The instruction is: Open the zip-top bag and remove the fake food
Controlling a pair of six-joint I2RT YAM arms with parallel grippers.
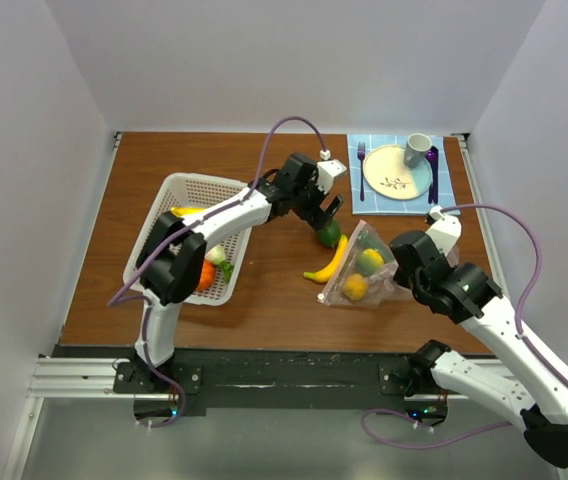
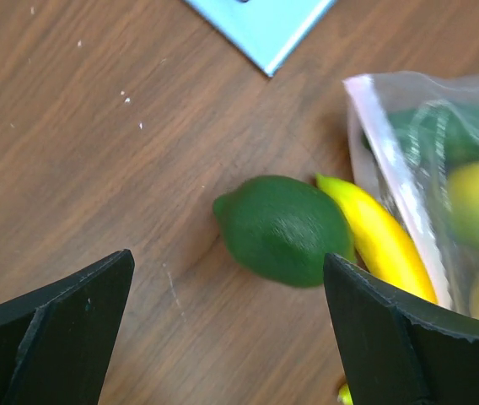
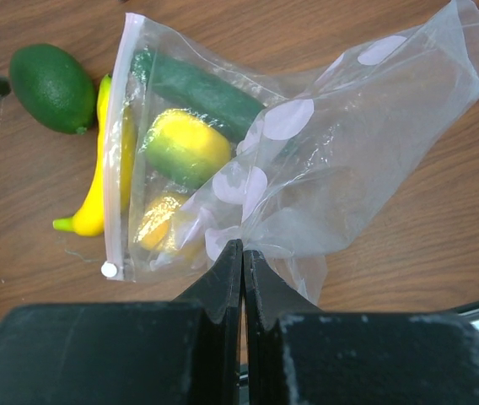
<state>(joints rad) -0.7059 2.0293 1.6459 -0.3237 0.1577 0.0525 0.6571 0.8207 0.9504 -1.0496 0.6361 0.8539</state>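
Right gripper: closed flat on a crumpled fold of the zip-top bag, no gap visible between the fingers. Ahead of it, bag body spread over the tabletop. Pinkish zip strip along the bag edge farthest to the gripper's left, white slider at the strip's near end. Sealed or parted: cannot tell.

Fake food inside, just behind the strip: dark green cucumber farthest ahead, yellow-green lemon nearer, orange-yellow piece nearest. Outside, lying along the strip: yellow banana. Past its far end, green lime.

Left gripper: spread wide, holding nothing, above the tabletop. Lime directly below, between the fingers, nearer the right-hand one and touching the banana. Back along the left arm: white perforated basket with further pieces, among them an orange fruit.
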